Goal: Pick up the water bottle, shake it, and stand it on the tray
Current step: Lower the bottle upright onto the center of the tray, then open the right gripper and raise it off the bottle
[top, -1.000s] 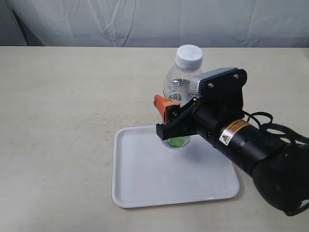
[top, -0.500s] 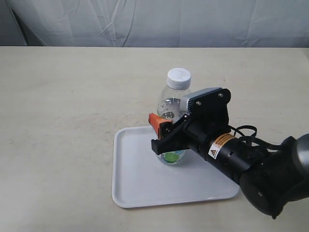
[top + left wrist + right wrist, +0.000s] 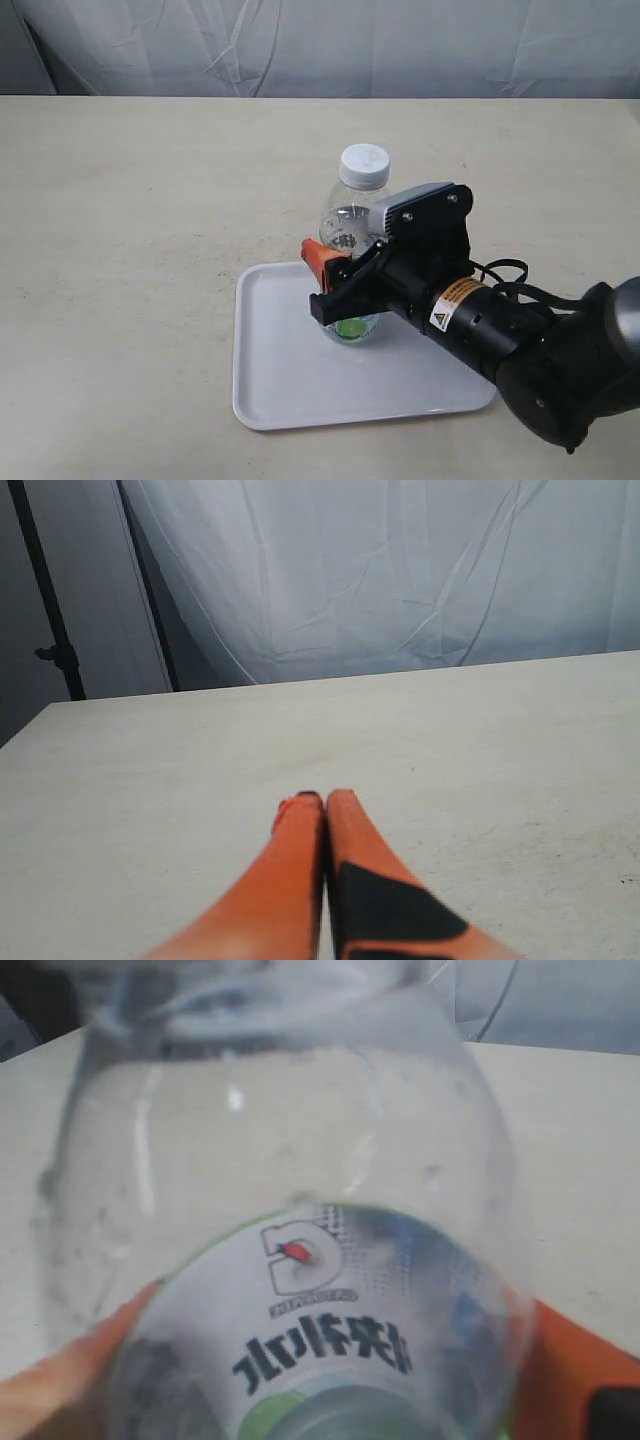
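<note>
The clear water bottle with its white cap stands nearly upright over the back part of the white tray; its base looks on or just above the tray floor. My right gripper is opening around the bottle's labelled lower body, an orange finger showing on its left side. In the right wrist view the bottle fills the frame between the orange fingers, label lettering facing the camera. My left gripper is shut on nothing, above bare table; it is out of the exterior view.
The tray lies on a beige table with a grey cloth backdrop behind. A dark pole stands beyond the table's far edge in the left wrist view.
The right gripper has carried the bottle downward and slightly left, lowering it from above the tray's back edge to the tray surface. The last half second shows only a small further drop.
</note>
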Robot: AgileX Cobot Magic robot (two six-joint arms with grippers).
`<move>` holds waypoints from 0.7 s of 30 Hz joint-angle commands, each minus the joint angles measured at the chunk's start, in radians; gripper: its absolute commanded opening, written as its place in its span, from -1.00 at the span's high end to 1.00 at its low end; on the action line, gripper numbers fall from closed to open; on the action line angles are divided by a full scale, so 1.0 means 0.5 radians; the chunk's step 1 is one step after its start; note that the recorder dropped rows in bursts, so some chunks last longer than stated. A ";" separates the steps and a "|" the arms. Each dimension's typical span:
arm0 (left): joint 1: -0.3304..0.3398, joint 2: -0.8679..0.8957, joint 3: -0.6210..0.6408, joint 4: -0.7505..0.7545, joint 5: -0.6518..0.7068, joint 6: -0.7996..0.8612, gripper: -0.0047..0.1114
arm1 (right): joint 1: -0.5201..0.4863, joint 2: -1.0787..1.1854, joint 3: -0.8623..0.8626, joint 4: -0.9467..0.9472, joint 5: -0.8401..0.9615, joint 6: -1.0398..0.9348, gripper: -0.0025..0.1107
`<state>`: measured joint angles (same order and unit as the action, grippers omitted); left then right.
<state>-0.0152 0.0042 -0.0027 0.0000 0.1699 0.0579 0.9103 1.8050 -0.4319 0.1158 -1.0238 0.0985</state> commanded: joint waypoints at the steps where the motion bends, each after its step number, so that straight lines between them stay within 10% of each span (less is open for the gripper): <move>1: -0.014 -0.008 0.005 0.013 -0.024 -0.005 0.89 | -0.001 0.004 -0.004 -0.064 0.049 0.017 -0.89; 14: -0.014 -0.008 0.005 0.013 -0.024 -0.005 0.89 | -0.004 -0.557 -0.012 0.065 -0.008 -0.272 -0.88; 21: -0.014 -0.008 0.005 0.013 -0.024 -0.005 0.89 | -0.004 -1.254 -0.421 0.505 1.346 -0.915 -0.88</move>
<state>-0.0152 0.0042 -0.0027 0.0055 0.1699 0.0579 0.9103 1.2439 -0.5743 0.3113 -0.5462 -0.2628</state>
